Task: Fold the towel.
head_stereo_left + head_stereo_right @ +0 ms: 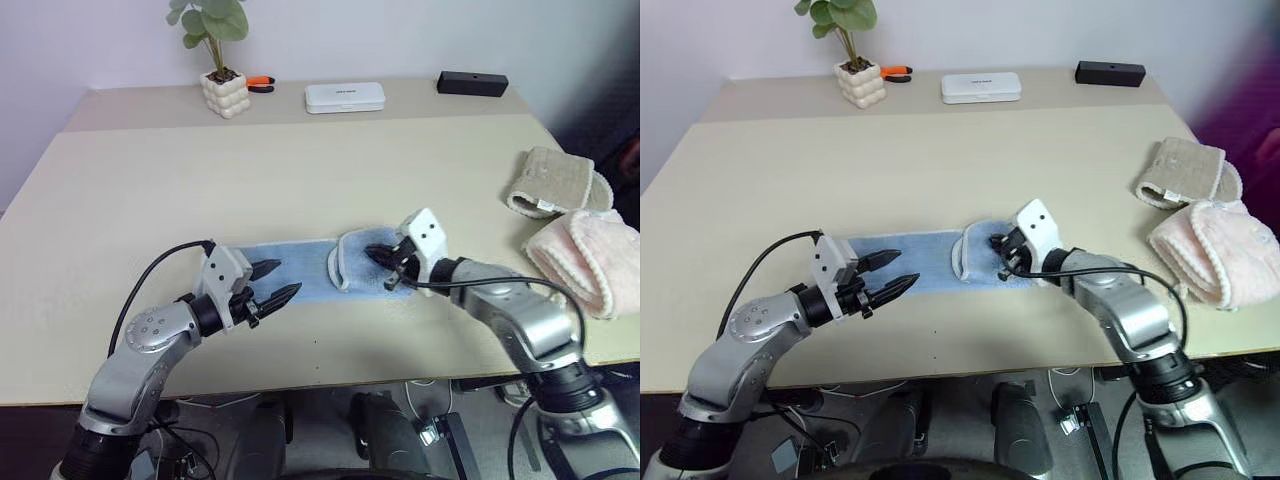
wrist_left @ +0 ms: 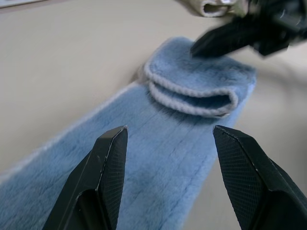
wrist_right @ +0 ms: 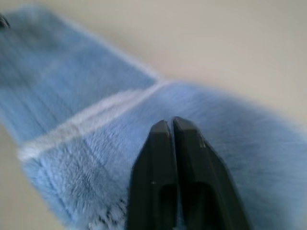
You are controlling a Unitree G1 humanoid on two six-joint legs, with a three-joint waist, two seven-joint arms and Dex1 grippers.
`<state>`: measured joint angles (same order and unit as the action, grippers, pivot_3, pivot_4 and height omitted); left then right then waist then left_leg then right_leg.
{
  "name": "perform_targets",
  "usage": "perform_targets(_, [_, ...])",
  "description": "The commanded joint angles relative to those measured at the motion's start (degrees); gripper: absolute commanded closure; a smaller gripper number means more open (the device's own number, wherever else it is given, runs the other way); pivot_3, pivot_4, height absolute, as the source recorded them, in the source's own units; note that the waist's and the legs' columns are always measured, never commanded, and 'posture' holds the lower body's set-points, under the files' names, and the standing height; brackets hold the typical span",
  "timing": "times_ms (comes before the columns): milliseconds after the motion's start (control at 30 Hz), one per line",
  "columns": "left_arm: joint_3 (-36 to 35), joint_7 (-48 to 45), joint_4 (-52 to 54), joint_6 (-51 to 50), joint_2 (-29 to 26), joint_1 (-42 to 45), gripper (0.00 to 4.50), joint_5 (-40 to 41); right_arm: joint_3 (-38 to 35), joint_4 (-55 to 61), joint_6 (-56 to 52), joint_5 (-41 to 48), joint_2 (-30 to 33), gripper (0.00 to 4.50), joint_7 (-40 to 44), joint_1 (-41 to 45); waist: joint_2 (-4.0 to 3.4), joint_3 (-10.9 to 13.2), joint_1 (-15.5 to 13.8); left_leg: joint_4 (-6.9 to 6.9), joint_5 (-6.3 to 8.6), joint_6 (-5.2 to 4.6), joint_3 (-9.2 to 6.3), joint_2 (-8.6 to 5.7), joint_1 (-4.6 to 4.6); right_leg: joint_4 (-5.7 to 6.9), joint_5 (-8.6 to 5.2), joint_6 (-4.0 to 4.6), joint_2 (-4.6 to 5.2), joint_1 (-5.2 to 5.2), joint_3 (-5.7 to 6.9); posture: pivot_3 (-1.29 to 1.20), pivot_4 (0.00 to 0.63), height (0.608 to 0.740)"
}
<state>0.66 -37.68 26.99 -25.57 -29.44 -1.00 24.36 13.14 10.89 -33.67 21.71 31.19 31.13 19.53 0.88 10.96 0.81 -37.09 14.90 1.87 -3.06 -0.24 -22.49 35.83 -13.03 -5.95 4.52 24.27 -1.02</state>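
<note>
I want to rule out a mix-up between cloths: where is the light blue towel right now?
The towel lies near the table's front edge, between the left gripper and right gripper, its right end folded over.

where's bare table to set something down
Bare: the wide stretch of table between the towel and the plant pot, and the left side. Crowded: the right edge, with the beige cloth and pink cloth.

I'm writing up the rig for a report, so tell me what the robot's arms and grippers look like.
Both arms are silver-grey metal with rounded joint housings and black segments lower down. Each wrist carries a white angular block. The left gripper and right gripper each have two black tapered fingers, with cross-hatched inner faces. A black cable loops from each wrist block back along the arm.
</note>
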Motion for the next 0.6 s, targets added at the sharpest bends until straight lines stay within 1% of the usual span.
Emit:
perform_targets(33, [-3.51, 3.04, 3.44, -0.93, 0.78, -2.63, 1.61, 1.39, 3.81, -3.62, 6.15, -6.16, -1.29, 4.47, 1.73, -0.64, -0.01, 0.01, 0.0, 0.0, 0.0, 0.0, -0.01, 0.0, 0.0, 0.01, -0.01, 0.02, 0.0, 0.0, 0.0, 0.0, 0.15, 0.738])
perform_targets(100, [-5.64, 4.59, 5.32, -1.87, 1.33, -5.23, 1.61, 2.59, 3.42, -3.91, 8.28, -7.82, -1.4, 4.47, 2.1, -0.71, 0.01, -0.01, 0.0, -0.01, 0.0, 0.0, 0.0, 0.0, 0.03, 0.04, -0.03, 0.06, 0.0, 0.0, 0.0, 0.0, 0.15, 0.738])
perform_targets(133, [-6.6, 5.13, 6.32, -2.47, 1.52, -6.46, 1.61, 3.49, 1.89, -3.35, 8.11, -6.95, -1.89, 4.47, 2.2, -0.47, 0.01, -0.01, 0.01, -0.01, 0.0, 0.0, -0.01, 0.0, 0.05, 0.04, -0.07, 0.13, 0.0, -0.03, 0.0, 0.0, 0.15, 0.738])
perform_targets(167, [-7.92, 5.8, 7.64, -3.45, 1.8, -8.17, 1.61, 4.84, -0.62, -2.11, 6.5, -4.27, -2.32, 4.47, 2.87, 0.18, 0.01, -0.01, 0.0, -0.01, 0.0, 0.0, -0.01, 0.01, 0.05, 0.04, -0.08, 0.15, 0.0, -0.02, 0.0, 0.0, 0.15, 0.738])
perform_targets(200, [-9.52, 6.68, 9.02, -4.28, 2.27, -10.13, 1.61, 6.25, -3.16, -0.43, 4.55, -1.58, -2.54, 4.24, 3.27, 1.2, 0.02, 0.0, 0.0, -0.01, 0.0, 0.0, -0.01, 0.01, 0.05, 0.06, -0.08, 0.15, 0.0, -0.02, 0.0, 0.0, 0.15, 0.738])
perform_targets(267, [-13.26, 10.27, 11.7, -7.04, 4.67, -14.11, 1.1, 10.79, -7.6, 2.92, 0.99, 3.08, -2.21, 3.68, 4.36, 3.87, -0.03, 0.02, 0.12, -0.01, 0.0, 0.0, -0.01, 0.02, 0.05, 0.06, -0.08, 0.15, 0.01, -0.02, -0.01, 0.0, 0.15, 0.738])
perform_targets(300, [-15.05, 12.07, 12.99, -8.65, 6.2, -16.14, 0.72, 14.34, -8.76, 4.58, 0.28, 4.23, -1.41, 3.16, 5.42, 5.1, -0.03, 0.03, 0.14, -0.01, 0.0, 0.01, 0.02, 0.01, 0.04, 0.07, -0.08, 0.14, 0.03, 0.01, -0.05, 0.0, 0.15, 0.738])
perform_targets(333, [-16.91, 14.03, 14.32, -10.3, 8.09, -18.62, 0.27, 19.59, -9.1, 6.47, -0.15, 4.91, -0.17, 2.65, 7.2, 6.38, -0.03, 0.03, 0.06, -0.01, 0.0, 0.0, 0.01, 0.02, 0.04, 0.07, -0.08, 0.14, 0.03, 0.02, -0.05, 0.0, 0.15, 0.738])
perform_targets(367, [-18.48, 16.09, 15.25, -11.39, 9.87, -20.4, 0.0, 24.23, -9.06, 8.01, -0.7, 5.41, 0.87, 2.17, 8.67, 7.31, -0.03, 0.03, 0.02, -0.02, 0.0, 0.0, -0.01, 0.02, 0.04, 0.08, -0.08, 0.14, 0.03, 0.02, -0.03, 0.0, 0.15, 0.738])
perform_targets(433, [-20.99, 21.02, 15.62, -12.9, 12.38, -21.91, 0.0, 30.53, -7.92, 10.22, -1.01, 5.52, 2.48, 1.21, 11.28, 8.2, 0.01, 0.01, -0.18, -0.01, 0.01, 0.01, -0.05, 0.03, 0.06, 0.07, -0.09, 0.14, 0.03, 0.0, 0.01, 0.0, 0.15, 0.738])
perform_targets(500, [-22.56, 25.93, 14.73, -14.3, 13.57, -22.24, 0.0, 33.85, -6.3, 12.04, -0.41, 4.96, 3.79, 0.12, 13.79, 8.13, 0.08, -0.04, -0.39, -0.02, 0.01, 0.01, -0.21, 0.03, 0.05, 0.06, -0.11, 0.16, 0.03, -0.09, 0.18, 0.0, 0.15, 0.738])
perform_targets(533, [-23.07, 28.17, 14.08, -15.0, 13.86, -22.26, 0.0, 35.01, -5.57, 12.78, -0.06, 4.59, 4.23, 0.05, 14.79, 7.93, 0.08, -0.04, -0.38, -0.04, 0.0, 0.01, -0.26, 0.03, 0.05, 0.06, -0.11, 0.17, 0.03, -0.13, 0.23, 0.0, 0.15, 0.738])
perform_targets(600, [-23.54, 32.07, 12.46, -16.41, 14.28, -22.15, 0.0, 37.91, -4.29, 13.65, 0.35, 4.05, 3.96, 0.05, 15.49, 7.35, 0.08, -0.04, -0.22, -0.05, 0.0, 0.01, -0.24, 0.0, 0.05, 0.06, -0.12, 0.19, 0.05, -0.14, 0.21, 0.0, 0.15, 0.738])
